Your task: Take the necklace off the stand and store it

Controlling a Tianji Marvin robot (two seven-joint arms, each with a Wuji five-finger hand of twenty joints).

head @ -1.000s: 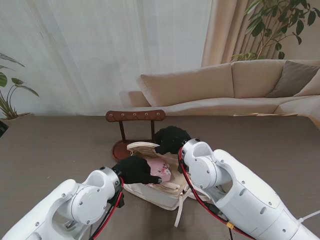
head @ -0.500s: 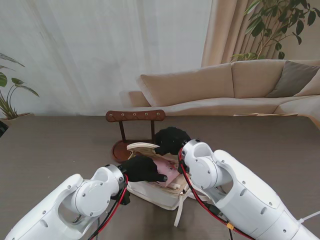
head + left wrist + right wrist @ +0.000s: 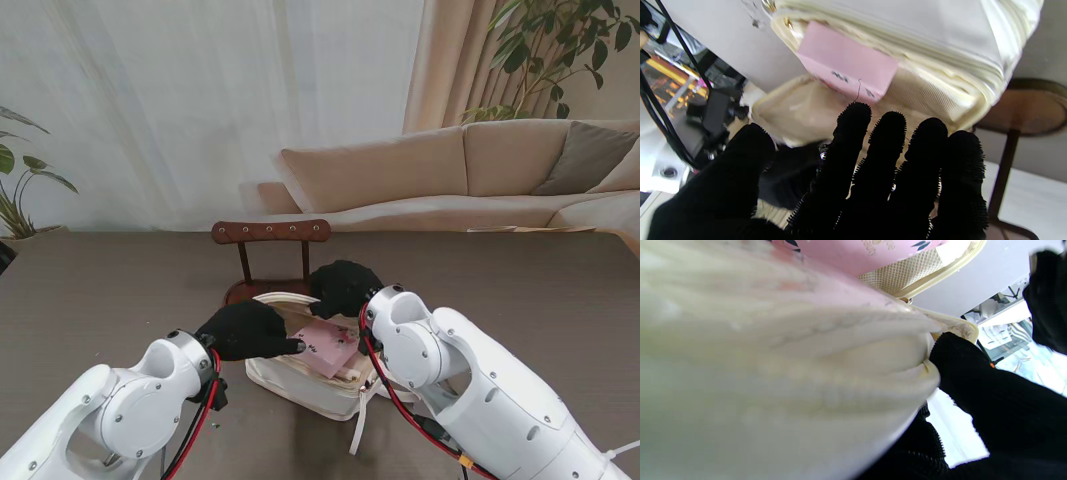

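The brown wooden stand (image 3: 270, 232) is at the table's middle, and I can make out no necklace on its bar or in any view. Just nearer to me lies an open cream pouch (image 3: 300, 385) with a pink card (image 3: 325, 347) inside. My left hand (image 3: 245, 330) hovers at the pouch's left edge, fingers spread and holding nothing. In the left wrist view its fingers (image 3: 873, 186) point at the pink card (image 3: 846, 63) and the stand's base (image 3: 1033, 106). My right hand (image 3: 345, 285) pinches the pouch's raised flap (image 3: 773, 373) at the far side, with black fingers (image 3: 990, 400) closed on the fabric.
The pouch's strap (image 3: 362, 415) trails toward me on the dark table (image 3: 100, 290). A beige sofa (image 3: 450, 170) stands beyond the table's far edge, with plants at both sides. My right forearm (image 3: 470, 380) lies over the table's right half.
My left hand has drawn out of the pouch and moved left, uncovering more of the pink card. The right hand keeps its hold on the flap.
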